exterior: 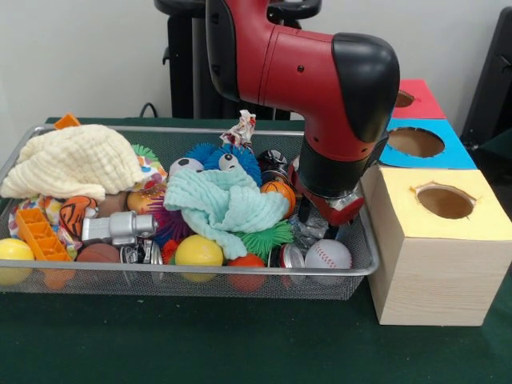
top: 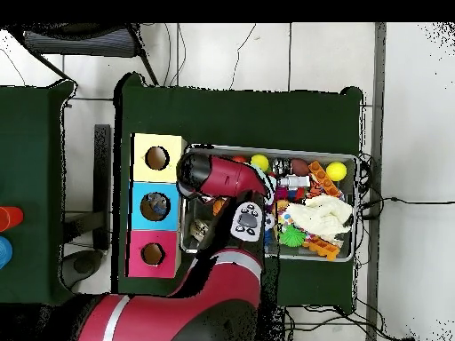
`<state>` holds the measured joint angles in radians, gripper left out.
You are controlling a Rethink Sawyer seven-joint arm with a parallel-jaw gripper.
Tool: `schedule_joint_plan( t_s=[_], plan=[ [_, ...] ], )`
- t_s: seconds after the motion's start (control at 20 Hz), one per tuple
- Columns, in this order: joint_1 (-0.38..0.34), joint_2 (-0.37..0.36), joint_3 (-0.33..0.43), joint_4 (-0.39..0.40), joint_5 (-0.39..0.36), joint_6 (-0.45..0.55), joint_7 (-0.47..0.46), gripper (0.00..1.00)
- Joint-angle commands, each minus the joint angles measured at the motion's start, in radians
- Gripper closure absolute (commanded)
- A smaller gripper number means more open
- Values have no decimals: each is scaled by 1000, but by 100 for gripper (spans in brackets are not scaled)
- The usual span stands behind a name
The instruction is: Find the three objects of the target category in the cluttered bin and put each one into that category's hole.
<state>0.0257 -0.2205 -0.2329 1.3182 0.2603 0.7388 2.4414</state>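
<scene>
Green-covered tabletop (exterior: 240, 344) nearest; behind it the mesh bin (exterior: 352, 268), no readable writing. End effector (exterior: 320, 214) dips inside, grip state unclear.

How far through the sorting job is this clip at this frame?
A little visibly done: the yellow box's hole looks empty, but the blue box's hole shows something bluish-grey inside. The red and black arm's gripper is down in the wire mesh bin near the white baseball; any grasp is hidden. The clutter remains to be searched.

The arm (exterior: 320, 88) hides its jaws and part of the bin (exterior: 352, 268).
</scene>
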Motion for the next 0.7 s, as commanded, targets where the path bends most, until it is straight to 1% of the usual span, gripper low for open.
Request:
schedule_joint_plan(
  t_s=[0.05, 0.1, 0.15, 0.3, 0.4, 0.45, 0.55, 0.65, 0.7],
  plan=[
    [-50, 190, 187, 37, 47, -280, 112, 0],
    [-54, 194, 197, 37, 44, -309, 106, 0],
    [-51, 194, 192, 33, 42, -302, 106, 0],
    [-4, 178, 123, 3, 14, -195, 126, 0],
    [29, 189, 66, -52, -26, -80, 116, 0],
    [34, 195, 55, -65, -34, -58, 112, 0],
    [52, 220, 24, -106, -53, -8, 109, 0],
    [71, 247, -12, -149, -65, 63, 114, 0],
    [82, 263, -30, -176, -71, 130, 118, 0]
  ],
)
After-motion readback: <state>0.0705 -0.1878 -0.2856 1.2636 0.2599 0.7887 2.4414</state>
